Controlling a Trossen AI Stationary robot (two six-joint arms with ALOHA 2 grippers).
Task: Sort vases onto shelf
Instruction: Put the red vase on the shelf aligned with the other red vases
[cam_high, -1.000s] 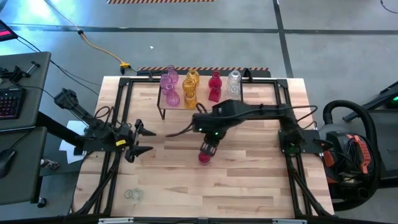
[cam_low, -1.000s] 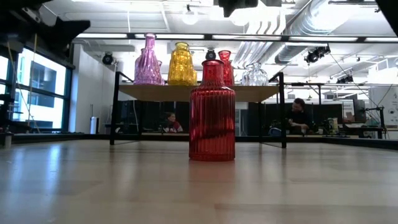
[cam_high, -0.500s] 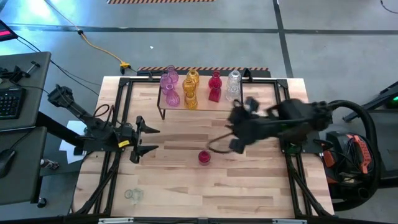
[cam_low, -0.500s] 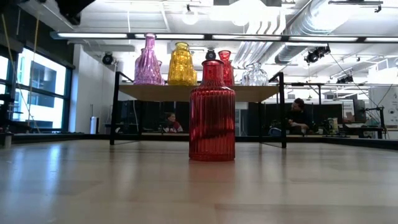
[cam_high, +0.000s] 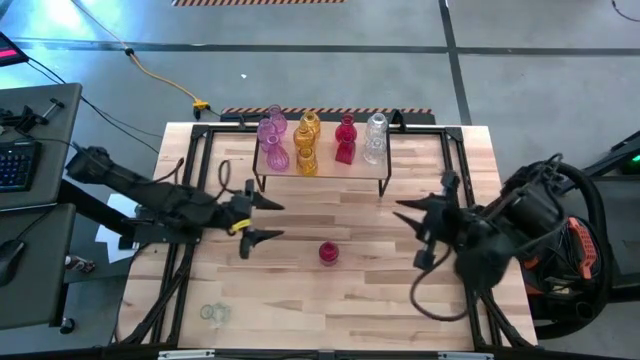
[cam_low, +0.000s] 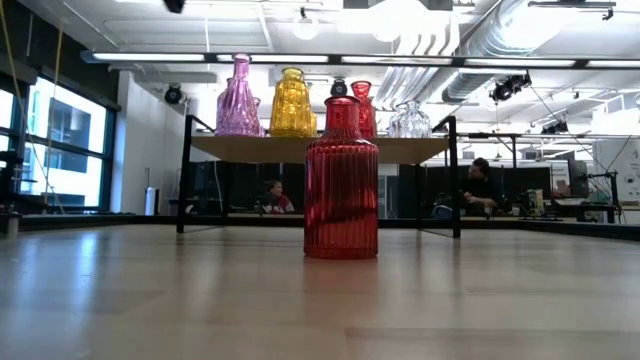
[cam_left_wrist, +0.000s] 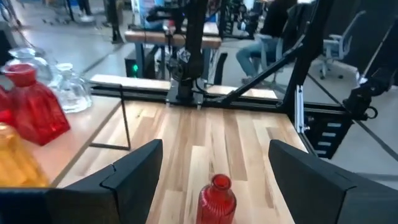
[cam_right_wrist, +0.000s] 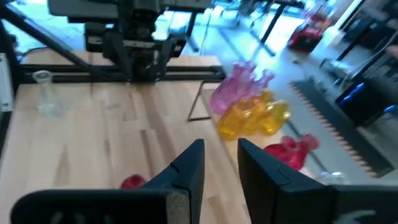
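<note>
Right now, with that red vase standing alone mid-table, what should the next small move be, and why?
Probably the left gripper should ease forward around the red vase. Its fingers are spread wide and aimed at the vase, which stands upright off the shelf, while the right gripper sits empty, off to the vase's other side.

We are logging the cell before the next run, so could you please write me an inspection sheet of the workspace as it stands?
Surface: wooden table, bare around the middle.
Job's things: shelf at the far edge carries two pink, two yellow, two red and two clear vases; red vase stands alone mid-table; clear vase at the near left corner.
Clutter: nothing seen.
Grippers: left pincer open, aimed at the red vase, not touching; right pincer empty, fingers close together, off to the right.
Cables: yellow cable on the floor behind the table.
Surroundings: people seated in the room beyond, keyboard on the left desk.
</note>
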